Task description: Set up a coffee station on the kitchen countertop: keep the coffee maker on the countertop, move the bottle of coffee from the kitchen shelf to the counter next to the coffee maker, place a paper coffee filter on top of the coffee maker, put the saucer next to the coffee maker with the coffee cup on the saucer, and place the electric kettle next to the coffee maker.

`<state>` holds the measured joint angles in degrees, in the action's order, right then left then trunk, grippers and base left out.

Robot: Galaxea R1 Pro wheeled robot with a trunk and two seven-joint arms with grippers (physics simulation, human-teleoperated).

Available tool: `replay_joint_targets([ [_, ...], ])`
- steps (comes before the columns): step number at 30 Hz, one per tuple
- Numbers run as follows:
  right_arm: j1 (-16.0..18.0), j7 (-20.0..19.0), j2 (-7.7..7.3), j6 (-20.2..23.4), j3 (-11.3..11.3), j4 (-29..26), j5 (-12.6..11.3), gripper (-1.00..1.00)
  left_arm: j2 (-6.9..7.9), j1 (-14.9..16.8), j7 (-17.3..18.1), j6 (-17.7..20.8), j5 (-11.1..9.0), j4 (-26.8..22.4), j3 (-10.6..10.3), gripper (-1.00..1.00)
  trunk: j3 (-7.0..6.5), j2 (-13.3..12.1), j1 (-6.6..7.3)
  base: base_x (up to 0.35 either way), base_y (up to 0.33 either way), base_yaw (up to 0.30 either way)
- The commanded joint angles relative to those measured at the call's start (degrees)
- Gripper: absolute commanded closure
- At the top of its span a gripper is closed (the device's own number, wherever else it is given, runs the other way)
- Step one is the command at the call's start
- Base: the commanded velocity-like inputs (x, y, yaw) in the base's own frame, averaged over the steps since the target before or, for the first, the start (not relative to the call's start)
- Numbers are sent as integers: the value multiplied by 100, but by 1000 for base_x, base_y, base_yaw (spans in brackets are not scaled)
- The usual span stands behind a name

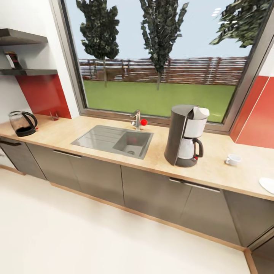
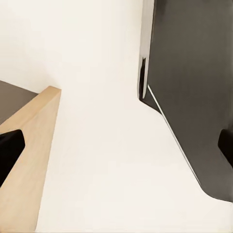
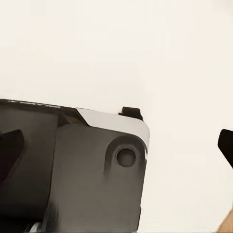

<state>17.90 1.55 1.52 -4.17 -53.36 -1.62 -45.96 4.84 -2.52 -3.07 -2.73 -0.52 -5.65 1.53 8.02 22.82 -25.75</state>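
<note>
The grey coffee maker (image 1: 185, 137) stands upright on the wooden countertop (image 1: 160, 156), right of the sink, with a white part at its top. The dark electric kettle (image 1: 23, 123) sits at the counter's far left end. A white coffee cup (image 1: 233, 159) rests on the counter right of the coffee maker, and the white saucer (image 1: 268, 185) lies apart from it at the right edge of the view. A bottle of coffee (image 1: 13, 60) stands on the wall shelf (image 1: 28, 71) at upper left. My left gripper (image 2: 116, 148) and right gripper (image 3: 116, 148) are both open and hold nothing.
A steel sink (image 1: 114, 140) with a faucet (image 1: 137, 119) is set into the counter under a wide window. Grey cabinets (image 1: 152, 192) run below the counter. Pale floor (image 1: 76, 236) lies between me and them. The right wrist view looks down on a dark robot part (image 3: 73, 170).
</note>
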Motion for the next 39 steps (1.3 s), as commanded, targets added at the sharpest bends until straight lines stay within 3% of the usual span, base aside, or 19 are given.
replay_joint_targets([
  [1, 3, 15, 3, -9, 285, 5, 158, -100, -1, -3, -9, -8, -5, -9, 15, -100, 16, 10, -3, 0, 0, 244],
  [2, 3, 14, 2, -8, 469, 6, 305, -100, -1, -3, -9, -8, -5, -8, 17, -100, 21, 10, -3, 0, 0, 244],
  [4, 3, 13, 1, -8, 1268, 10, 1205, -100, -1, -3, -9, -8, -3, -4, 19, -100, 32, 10, -3, 0, 0, 244],
  [5, 5, 13, 1, -9, 1482, 9, 1492, -100, -1, -3, -10, -8, -2, -3, 20, -100, 38, 10, -3, 0, 0, 244],
  [6, 3, 23, -2, -18, 2624, 12, 2968, -100, -1, -3, -9, -8, -2, 2, 22, -100, 43, 10, -3, 0, 0, 244],
  [8, 3, 30, -2, -21, 3373, 13, 3833, -100, -1, -3, -9, -8, -3, 2, 18, -100, 54, 10, -3, 0, 0, 244],
  [9, 3, 34, -6, -22, 3947, 14, 4349, -100, -1, -3, -7, -8, -8, -4, 15, -100, 60, 10, -3, 0, 0, 244],
  [15, 3, 44, -8, -22, 4249, 13, 4610, -100, -1, -3, -6, -8, -1, 2, 18, -100, 93, 10, -3, 0, 0, 244],
  [28, -29, 38, -3, 2, 4255, 22, 4622, -100, -14, 0, 25, -10, -12, -7, 30, -100, 166, 10, -3, 0, 0, 244],
  [30, -36, 33, -3, 3, 4255, 22, 4622, -100, -75, 4, 48, -9, -9, -20, 31, -100, 177, 10, -3, 0, 0, 244],
  [32, -40, 31, -3, 4, 4255, 22, 4622, -100, -226, 3, 56, -11, 35, -39, -12, -100, 188, 10, -3, 0, 0, 244],
  [39, -49, 25, -3, 16, 4255, 22, 4622, -100, -330, 18, 60, -13, -9, -159, 5, -100, 227, 10, -3, 0, 0, 244],
])
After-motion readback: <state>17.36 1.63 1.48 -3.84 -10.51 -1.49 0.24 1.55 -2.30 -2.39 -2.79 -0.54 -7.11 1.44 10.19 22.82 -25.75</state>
